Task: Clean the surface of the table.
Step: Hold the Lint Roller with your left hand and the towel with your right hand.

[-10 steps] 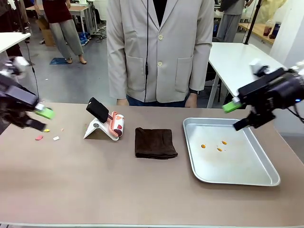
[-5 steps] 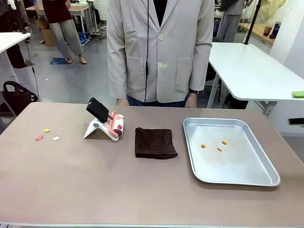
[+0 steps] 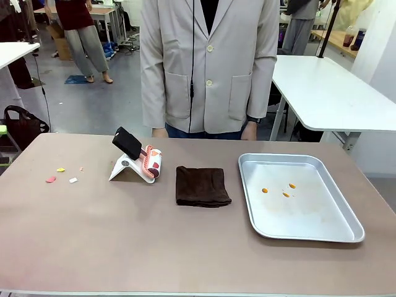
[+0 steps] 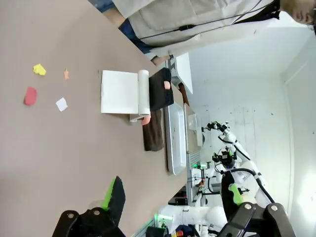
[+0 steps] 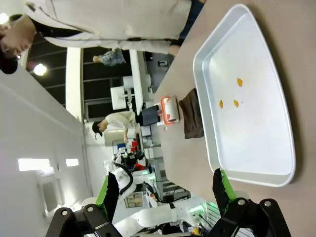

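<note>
The tabletop point(image 3: 124, 247) is stretching wide and flat across the front view, matte taupe-brown with a pale edge, and a person point(image 3: 207, 62) is standing at its far side. Nothing is being wiped yet. The left fingers point(image 4: 116, 196) are hanging spread apart above the tabletop's left part, gripping nothing. The right fingers point(image 5: 110, 190) are likewise spread and empty, looking over the tray point(image 5: 256, 133).

The mess on the bare surface is lying toward the left end: a few small scraps point(image 3: 51, 179), red, yellow and white, thin and light like paper bits. Near them, a roller point(image 3: 151, 161) with a pink body and black handle is resting tilted on a white folded stand point(image 3: 124, 170). A dark brown cloth point(image 3: 201, 185), soft and folded roughly square, is lying between roller and tray, apart from both. The tray is shiny metal with a raised, rounded rim, and three orange crumbs point(image 3: 286, 194) are sitting inside it.

The step in hand is probably picking a tool. The left arm is looking better placed for the roller. Gripping it by the handle and lifting straight off should avoid dragging the light stand. Gentle, even pressure should make the scraps stick rather than skid on the smooth top. The limp cloth is calling for a pinch at a folded edge.
</note>
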You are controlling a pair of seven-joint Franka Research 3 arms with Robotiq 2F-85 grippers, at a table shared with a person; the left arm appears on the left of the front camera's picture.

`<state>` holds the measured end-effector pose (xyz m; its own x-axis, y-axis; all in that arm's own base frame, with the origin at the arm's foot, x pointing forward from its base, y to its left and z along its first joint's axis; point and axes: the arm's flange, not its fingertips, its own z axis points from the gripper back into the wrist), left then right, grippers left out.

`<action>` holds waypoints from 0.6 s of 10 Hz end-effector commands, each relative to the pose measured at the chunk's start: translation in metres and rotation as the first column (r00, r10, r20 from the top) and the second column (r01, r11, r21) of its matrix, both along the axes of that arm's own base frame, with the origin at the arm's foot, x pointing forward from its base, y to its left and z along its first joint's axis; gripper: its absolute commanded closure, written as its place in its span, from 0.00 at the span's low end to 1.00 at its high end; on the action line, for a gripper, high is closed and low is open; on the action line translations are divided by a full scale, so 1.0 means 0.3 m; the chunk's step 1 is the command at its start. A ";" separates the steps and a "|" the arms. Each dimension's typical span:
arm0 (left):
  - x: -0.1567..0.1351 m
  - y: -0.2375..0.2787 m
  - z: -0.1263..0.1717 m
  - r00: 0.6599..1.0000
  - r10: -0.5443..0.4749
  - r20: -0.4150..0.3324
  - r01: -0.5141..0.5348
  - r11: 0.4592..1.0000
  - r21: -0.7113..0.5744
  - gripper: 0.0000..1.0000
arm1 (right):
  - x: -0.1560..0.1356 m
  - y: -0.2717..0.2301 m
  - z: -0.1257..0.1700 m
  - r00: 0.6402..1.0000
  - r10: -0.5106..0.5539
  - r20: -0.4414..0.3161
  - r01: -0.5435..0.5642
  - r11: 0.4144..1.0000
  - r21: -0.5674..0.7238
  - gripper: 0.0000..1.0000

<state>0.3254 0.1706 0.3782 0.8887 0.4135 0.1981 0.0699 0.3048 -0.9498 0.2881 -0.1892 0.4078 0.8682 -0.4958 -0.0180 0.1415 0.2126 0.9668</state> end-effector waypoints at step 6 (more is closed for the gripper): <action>-0.019 0.018 0.007 1.000 -0.014 -0.009 0.015 0.999 0.039 0.00 | 0.019 0.087 0.050 1.000 -0.003 0.015 0.005 0.994 -0.111 0.00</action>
<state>0.3183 0.1773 0.3741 0.8955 0.4068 0.1805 0.0596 0.2923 -0.9545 0.2954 -0.1771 0.4153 0.8821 -0.4710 0.0078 0.1287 0.2568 0.9579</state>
